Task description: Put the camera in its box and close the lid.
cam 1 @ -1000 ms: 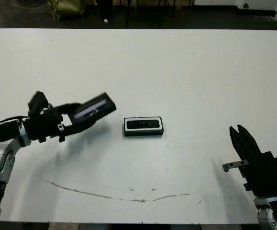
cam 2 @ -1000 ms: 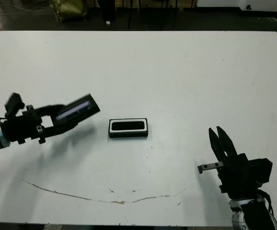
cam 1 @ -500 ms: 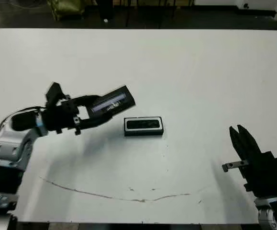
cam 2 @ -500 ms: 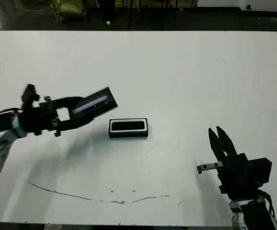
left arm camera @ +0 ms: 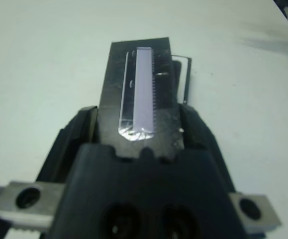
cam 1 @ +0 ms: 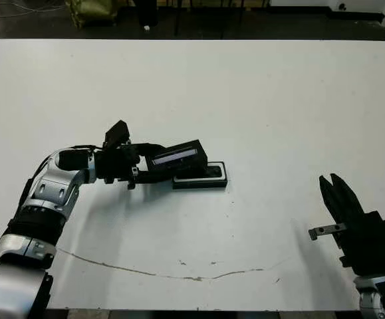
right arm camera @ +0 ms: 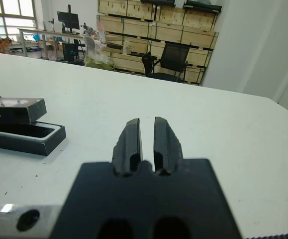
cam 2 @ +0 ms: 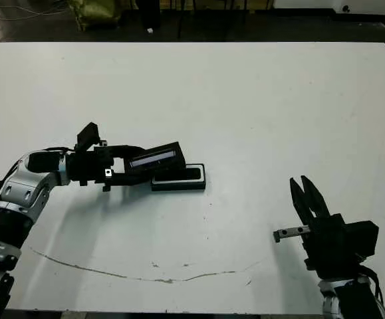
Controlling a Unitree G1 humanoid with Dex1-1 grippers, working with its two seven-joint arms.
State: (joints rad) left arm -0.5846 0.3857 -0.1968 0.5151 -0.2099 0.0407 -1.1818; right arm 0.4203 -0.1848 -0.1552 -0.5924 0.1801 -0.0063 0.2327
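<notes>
Now the camera [cam 1: 209, 173] lies inside the box [cam 1: 212, 183] in the middle of the frame, and the left claw [cam 1: 153, 167] grips the lid [cam 1: 177, 159] partly over it, not yet pressed down, while the right claw [cam 1: 334, 191], lower right, is nearly shut and empty.

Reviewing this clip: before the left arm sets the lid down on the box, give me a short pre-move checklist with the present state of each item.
1. Lid gripped by left gripper: ok, a finger on each long side.
2. Camera in the box: ok; a dark bar lies in the white lining, seating depth cannot tell.
3. Lid squared over box: not ok; it overlaps only the box's left part and sits skewed.
4. Lid level: cannot tell.
5. Right gripper clear of the box: ok, apart at the table's right.
6. Space around box free: ok.
</notes>
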